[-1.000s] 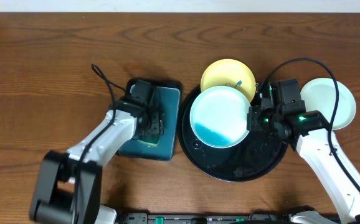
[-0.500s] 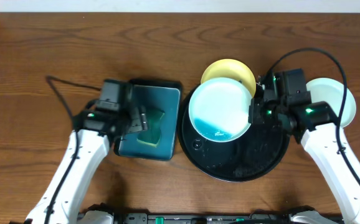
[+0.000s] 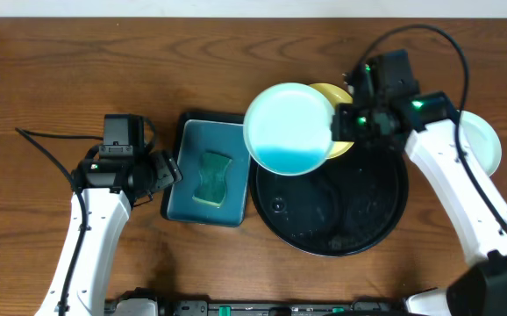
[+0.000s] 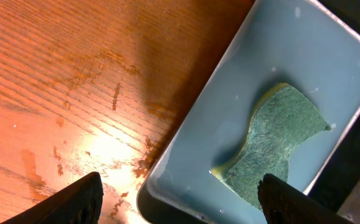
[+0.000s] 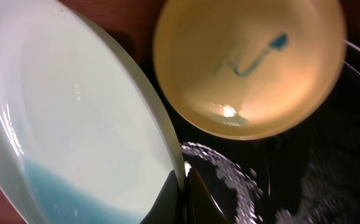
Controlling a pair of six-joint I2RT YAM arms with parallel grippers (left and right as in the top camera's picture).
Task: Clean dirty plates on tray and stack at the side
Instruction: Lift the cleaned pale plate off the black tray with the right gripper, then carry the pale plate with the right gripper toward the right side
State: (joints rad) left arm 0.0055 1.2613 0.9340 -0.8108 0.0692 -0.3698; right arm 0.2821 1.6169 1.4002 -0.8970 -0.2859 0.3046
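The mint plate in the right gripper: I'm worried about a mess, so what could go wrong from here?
1. The mint plate is pinched only at its rim by the right gripper, so it may slip.
2. Teal liquid pools at one edge of it; a tilt could spill it past the black tray onto the table.
3. It partly overlaps the yellow plate from above, so a careless lowering could knock that one.

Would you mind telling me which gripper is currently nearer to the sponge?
Left. The left gripper is just left of the teal tray holding the sponge, jaws open. The right gripper is over the black tray's far edge, shut on the mint plate's rim.
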